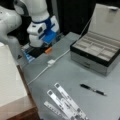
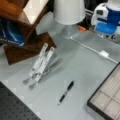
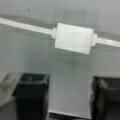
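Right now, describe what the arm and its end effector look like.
The arm has rounded, glossy white shells, with a blue band and blue blocks near the wrist in both front views. A small orange part sits beside it. In the wrist view the end effector shows two dark, blocky, square-ended fingers.

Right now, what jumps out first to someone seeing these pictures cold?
The white inline switch on its cord fills the wrist view, lying on the grey table with the shut gripper above it, touching nothing. In a front view, an open jewellery box with empty compartments sits at the right, a black pen in front of it. A folding metal stand lies near the table's edge.
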